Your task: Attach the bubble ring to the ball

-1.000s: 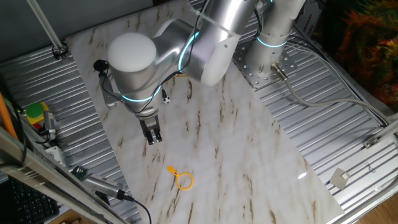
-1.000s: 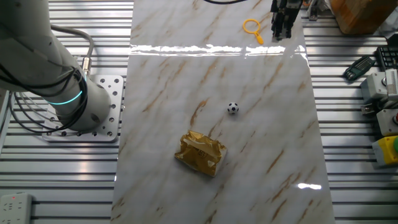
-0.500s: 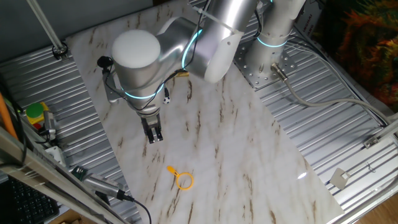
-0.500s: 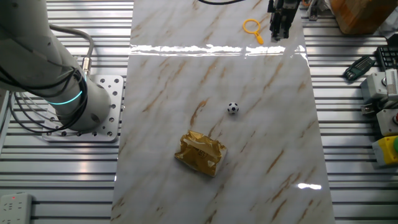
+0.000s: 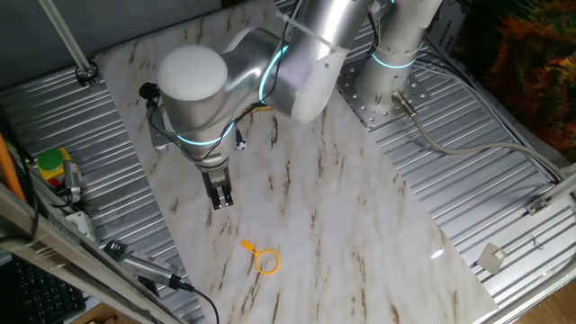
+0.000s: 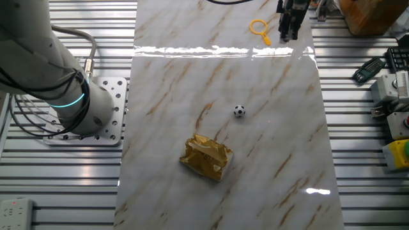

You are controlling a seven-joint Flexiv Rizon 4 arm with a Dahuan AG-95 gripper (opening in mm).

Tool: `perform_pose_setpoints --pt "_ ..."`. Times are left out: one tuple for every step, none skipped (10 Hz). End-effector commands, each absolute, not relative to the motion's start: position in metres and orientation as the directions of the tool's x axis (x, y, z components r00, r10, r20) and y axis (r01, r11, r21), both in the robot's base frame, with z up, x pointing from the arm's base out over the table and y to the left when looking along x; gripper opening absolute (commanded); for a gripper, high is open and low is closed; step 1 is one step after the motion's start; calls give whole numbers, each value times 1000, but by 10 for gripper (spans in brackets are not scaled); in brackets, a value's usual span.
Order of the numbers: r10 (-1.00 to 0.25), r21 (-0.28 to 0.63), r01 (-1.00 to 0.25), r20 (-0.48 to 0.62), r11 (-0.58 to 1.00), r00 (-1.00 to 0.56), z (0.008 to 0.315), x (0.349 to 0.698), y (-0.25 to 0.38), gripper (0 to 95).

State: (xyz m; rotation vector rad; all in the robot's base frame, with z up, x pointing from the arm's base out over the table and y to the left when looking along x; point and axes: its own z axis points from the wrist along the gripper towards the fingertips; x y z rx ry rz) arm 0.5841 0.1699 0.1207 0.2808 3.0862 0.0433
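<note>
**Ring and ball lying apart, nothing gripped**

In one fixed view, the gripper point(image 5: 220, 200) is hanging over the marble table point(image 5: 360, 216) with its fingers pointing down and standing close together, a narrow stance with nothing between them. The ring point(image 5: 264, 259) is lying flat on the table nearer the camera and a little to the right, apart from the gripper. The ball is showing just beside the arm here.

In the other fixed view, the gripper point(image 6: 289, 29) is sitting at the far edge of the table, just right of the ring point(image 6: 259, 28), not touching it. The ball point(image 6: 239, 111) is resting mid-table, well apart from both. A gold wrapper point(image 6: 206, 156) is lying nearer still, to the left.

The task looks barely begun: the ring is not yet picked up, and carrying it to the ball and fitting it on are both remaining.
</note>
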Motion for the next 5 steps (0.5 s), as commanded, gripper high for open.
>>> perform_pose_setpoints --pt "193 34 192 -39 981 -980 120 587 177 0" --pt "199 34 197 -39 980 -979 119 587 181 0" --pt "206 38 205 -42 978 -978 118 585 186 0" --pt "213 35 211 -48 977 -976 112 582 194 0" --pt "226 44 224 -56 974 -973 105 578 201 0"
